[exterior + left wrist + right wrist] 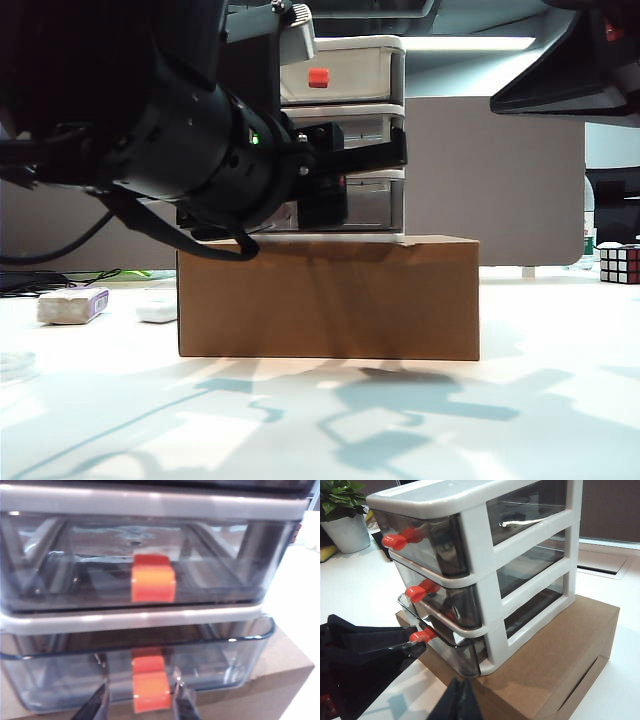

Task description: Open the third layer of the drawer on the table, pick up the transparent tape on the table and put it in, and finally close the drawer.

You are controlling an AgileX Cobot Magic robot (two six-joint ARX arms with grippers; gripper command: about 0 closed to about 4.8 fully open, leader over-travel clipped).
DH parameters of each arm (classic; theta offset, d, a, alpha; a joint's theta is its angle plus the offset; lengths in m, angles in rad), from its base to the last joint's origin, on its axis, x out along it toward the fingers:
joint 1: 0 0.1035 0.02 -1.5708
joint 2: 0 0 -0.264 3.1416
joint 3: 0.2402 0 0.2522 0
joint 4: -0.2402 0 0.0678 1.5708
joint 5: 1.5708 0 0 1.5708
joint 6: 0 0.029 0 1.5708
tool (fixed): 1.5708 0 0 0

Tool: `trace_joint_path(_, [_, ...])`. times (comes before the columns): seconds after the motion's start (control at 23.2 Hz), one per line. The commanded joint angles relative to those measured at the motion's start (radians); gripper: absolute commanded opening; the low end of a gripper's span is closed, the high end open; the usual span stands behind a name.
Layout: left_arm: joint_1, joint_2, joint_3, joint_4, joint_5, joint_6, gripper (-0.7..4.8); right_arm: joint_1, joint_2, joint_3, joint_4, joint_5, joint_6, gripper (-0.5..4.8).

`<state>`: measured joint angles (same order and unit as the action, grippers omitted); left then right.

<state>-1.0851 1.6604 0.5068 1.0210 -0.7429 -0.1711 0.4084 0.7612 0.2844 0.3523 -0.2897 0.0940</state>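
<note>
The drawer (345, 70) (480, 535) stands on a brown cardboard box (330, 300). Its third layer (65, 680) (455, 652) juts out a little from the frame. My left gripper (141, 685) (395, 150) reaches in level, one finger on each side of that tray's red-orange handle (150, 690), closing on it. The transparent tape (15, 367) lies flat on the table (320, 420) at the far left, away from both grippers. My right gripper (462, 700) hangs shut and empty above the box's near corner, to the right of the drawer.
A white-and-purple block (72, 305) and a small white oval (157, 308) lie left of the box. A Rubik's cube (620, 263) sits at the far right. A grey partition (500, 180) stands behind. A potted plant (342, 525) is beyond the drawer.
</note>
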Motion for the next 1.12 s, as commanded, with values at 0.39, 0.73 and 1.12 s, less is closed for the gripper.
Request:
trace_joint_path(0.39, [0.005, -0.001, 0.003, 0.016, 0.029, 0.006, 1.52, 0.0, -0.002, 0.005, 0.011, -0.002, 0.004, -0.05])
trace_joint_path(0.73, [0.006, -0.001, 0.003, 0.016, 0.029, 0.006, 1.52, 0.0, -0.002, 0.005, 0.011, -0.002, 0.005, -0.05])
trace_joint_path(1.12, [0.034, 0.001, 0.003, 0.017, 0.049, 0.002, 1.52, 0.0, -0.002, 0.005, 0.011, -0.002, 0.008, -0.05])
